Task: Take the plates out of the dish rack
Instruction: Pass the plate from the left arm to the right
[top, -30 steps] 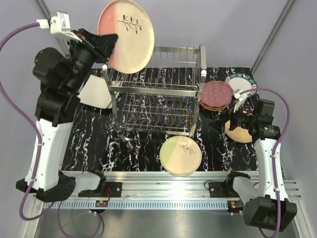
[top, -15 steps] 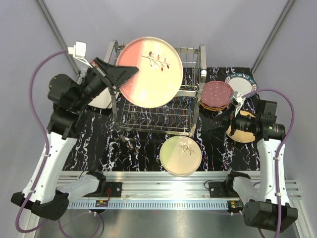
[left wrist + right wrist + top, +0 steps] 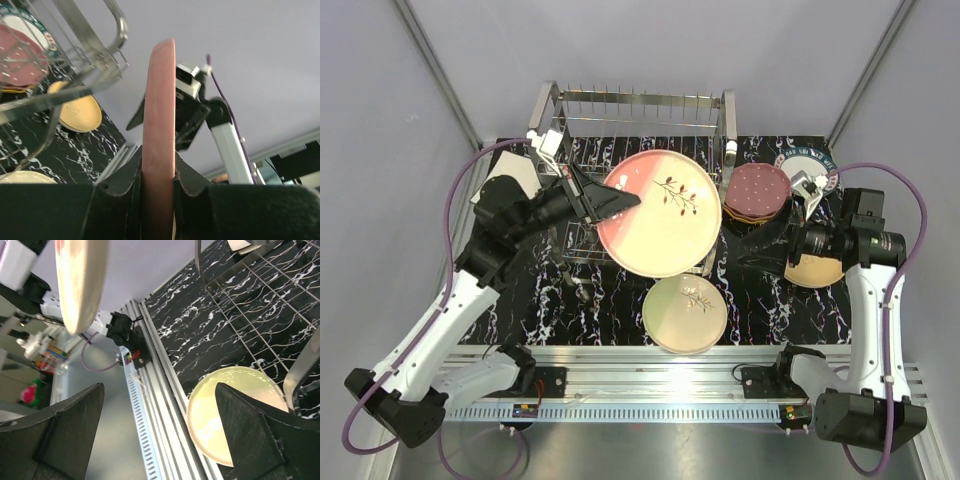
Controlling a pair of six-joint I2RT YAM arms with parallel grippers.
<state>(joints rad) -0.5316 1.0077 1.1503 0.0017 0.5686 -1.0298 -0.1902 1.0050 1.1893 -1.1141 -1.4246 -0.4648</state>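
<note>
My left gripper (image 3: 607, 201) is shut on the rim of a pink-and-cream plate (image 3: 662, 213) with a twig motif, held tilted in the air over the front of the dish rack (image 3: 642, 100). In the left wrist view the plate's pink edge (image 3: 159, 115) stands clamped between the jaws of that gripper (image 3: 159, 181). The silver wire rack shows no plates in it. My right gripper (image 3: 752, 248) is open and empty, right of the rack; its fingers (image 3: 252, 435) frame a pale green-cream plate (image 3: 227, 410) lying on the table.
The green-cream plate (image 3: 685, 312) lies in front of the rack. A maroon dotted plate (image 3: 757, 190) tops a stack at the right, with a teal-rimmed plate (image 3: 808, 166) behind it and an orange plate (image 3: 817, 270) under my right arm. A white plate (image 3: 498, 188) lies left.
My left arm has swung the pink-and-cream plate from high above the rack's back left, down and forward, to over the rack's front. My right gripper has shifted slightly left.
</note>
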